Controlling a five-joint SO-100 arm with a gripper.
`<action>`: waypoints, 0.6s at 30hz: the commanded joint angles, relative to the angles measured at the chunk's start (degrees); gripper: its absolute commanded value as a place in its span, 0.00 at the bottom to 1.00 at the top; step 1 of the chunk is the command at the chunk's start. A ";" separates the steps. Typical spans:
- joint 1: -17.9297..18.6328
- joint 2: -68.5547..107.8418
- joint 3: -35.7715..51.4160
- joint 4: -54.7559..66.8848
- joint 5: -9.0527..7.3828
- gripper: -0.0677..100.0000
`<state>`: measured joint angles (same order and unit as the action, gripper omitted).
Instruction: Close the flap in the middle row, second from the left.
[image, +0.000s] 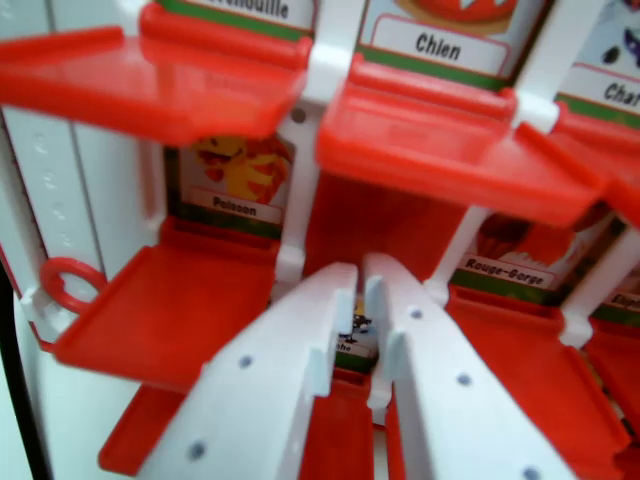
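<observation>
Flaps (455, 150) — several red ones open — around one nearly-closed gripper (360, 285).

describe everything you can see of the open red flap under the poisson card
The red flap looks like glossy moulded plastic, hinged at the base of the Poisson card and lying open, roughly flat, tipping slightly toward the camera. Its edges are raised. A red ring sits just off its left side. The gripper is beside its right edge; contact is unclear.

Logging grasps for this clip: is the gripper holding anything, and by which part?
Nothing seems held. The gripper is nearly shut, a narrow gap showing between its tips, in front of the board.
</observation>
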<state>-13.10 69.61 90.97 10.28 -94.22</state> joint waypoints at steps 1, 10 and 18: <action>0.18 1.41 -6.86 -0.18 -0.18 0.00; 0.44 3.43 -6.24 0.79 -0.26 0.00; 1.23 18.02 4.66 2.46 -0.26 0.00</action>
<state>-12.22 73.30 93.60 12.30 -94.22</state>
